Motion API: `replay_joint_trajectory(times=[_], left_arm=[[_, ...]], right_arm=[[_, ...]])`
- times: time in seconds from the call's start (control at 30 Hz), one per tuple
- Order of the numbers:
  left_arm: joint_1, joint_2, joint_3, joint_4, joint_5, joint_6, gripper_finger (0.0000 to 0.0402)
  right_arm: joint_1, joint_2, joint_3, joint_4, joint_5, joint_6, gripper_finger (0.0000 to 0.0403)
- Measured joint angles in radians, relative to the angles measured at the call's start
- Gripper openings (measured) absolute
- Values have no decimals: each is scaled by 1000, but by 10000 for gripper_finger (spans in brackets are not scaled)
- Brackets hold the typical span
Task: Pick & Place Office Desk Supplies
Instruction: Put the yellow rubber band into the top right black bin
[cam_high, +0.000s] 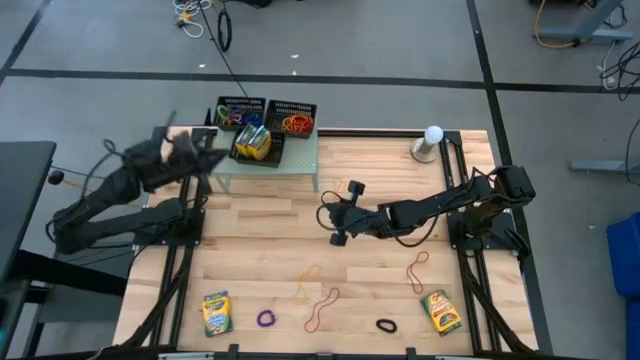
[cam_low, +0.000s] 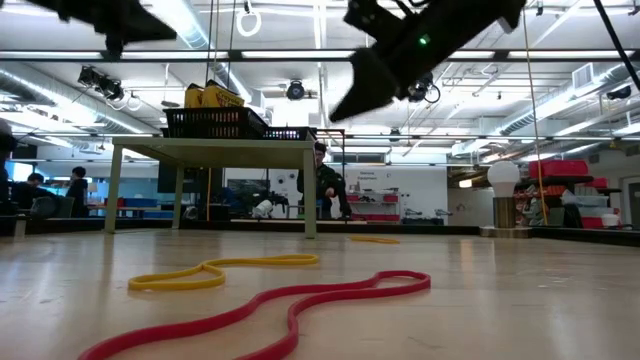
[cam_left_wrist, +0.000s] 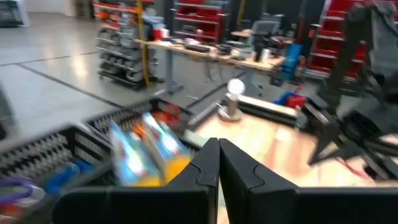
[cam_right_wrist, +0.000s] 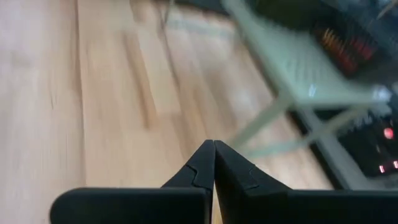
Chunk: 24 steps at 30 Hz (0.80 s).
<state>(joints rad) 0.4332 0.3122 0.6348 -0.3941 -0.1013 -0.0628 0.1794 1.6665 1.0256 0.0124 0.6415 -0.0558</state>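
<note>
Light wooden table (cam_high: 260, 225), plank-topped. Lying on it: two crayon boxes (cam_high: 216, 313) near the front corners, scattered rubber-band loops (cam_high: 322, 309) (red, yellow, purple, black), a ball-topped stand (cam_high: 428, 143) at the far right, a small pale green side table (cam_high: 300, 165) at the far left.

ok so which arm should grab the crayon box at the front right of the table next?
Right, probably. The right gripper hangs shut and empty over mid-table, on the same side as that crayon box. The left gripper is shut, up by the mesh trays at the far-left corner, diagonally across from it.
</note>
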Motion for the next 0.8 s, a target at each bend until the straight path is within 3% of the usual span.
replay_joint_trajectory(times=[0.13, 0.23, 0.37, 0.5, 0.67, 0.8], left_arm=[[-105, -42, -173, 176, -69, 22, 11], [-160, -37, -282, 344, -128, 78, 11], [-214, -4, -400, 617, -135, 115, 11], [-250, 38, -502, 870, -124, 119, 11], [-272, 73, -570, 981, -129, 109, 11], [-272, 77, -577, 972, -156, 107, 11]], right_arm=[[11, 0, 0, -154, 2, 94, 13], [14, 0, 0, -226, -52, 174, 27], [-7, 0, 0, -344, -79, 368, 65], [-96, 19, 0, -406, -117, 501, 103], [-223, 75, 0, -304, -309, 521, 135], [-288, 127, 0, -259, -330, 498, 149]])
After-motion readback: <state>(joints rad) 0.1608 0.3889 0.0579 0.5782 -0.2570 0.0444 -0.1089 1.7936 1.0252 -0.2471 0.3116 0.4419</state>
